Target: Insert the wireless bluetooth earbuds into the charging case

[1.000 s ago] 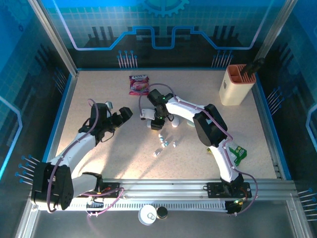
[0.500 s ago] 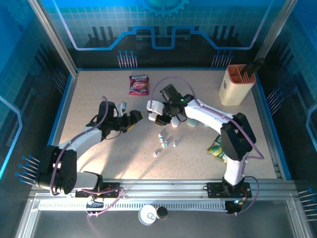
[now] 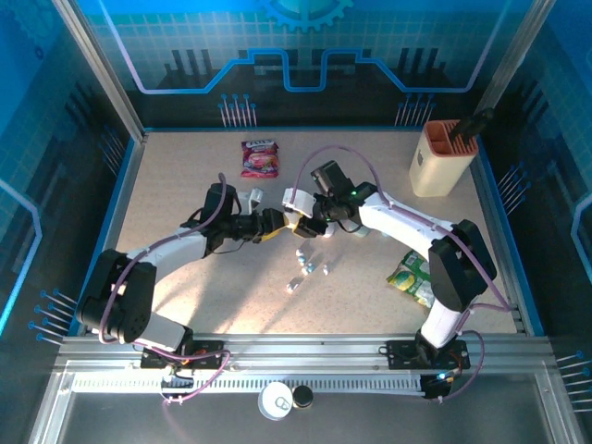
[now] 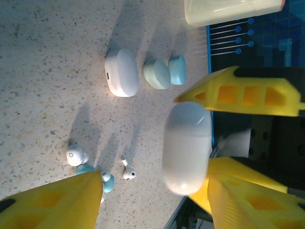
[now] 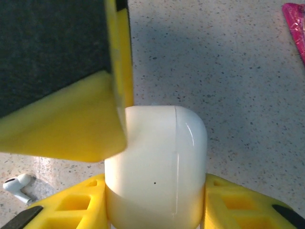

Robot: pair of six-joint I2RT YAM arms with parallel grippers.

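A white pebble-shaped charging case [image 5: 157, 167] sits lid closed between my right gripper's [image 5: 155, 179] yellow fingers, which are shut on its lower half. The top view shows that case [image 3: 296, 198] held above the table's middle by the right gripper [image 3: 302, 211]. My left gripper [image 3: 281, 223] meets it from the left. In the left wrist view the case [image 4: 187, 145] hangs between the left gripper's [image 4: 155, 177] spread fingers, close to the right one, with a wide gap on the left. Tiny white and pale-blue earbuds [image 4: 76, 155] [image 3: 305, 265] lie loose on the table below.
Another white case [image 4: 122, 71], a pale-green case and a pale-blue case [image 4: 162, 74] lie on the table behind the grippers. A pink packet [image 3: 260, 157] is at the back, a beige holder [image 3: 442, 159] at the back right, and a green packet [image 3: 412, 275] by the right arm.
The left arm has swung right to the right gripper and its jaws have narrowed around the case. The right gripper has carried the case a little right and back.
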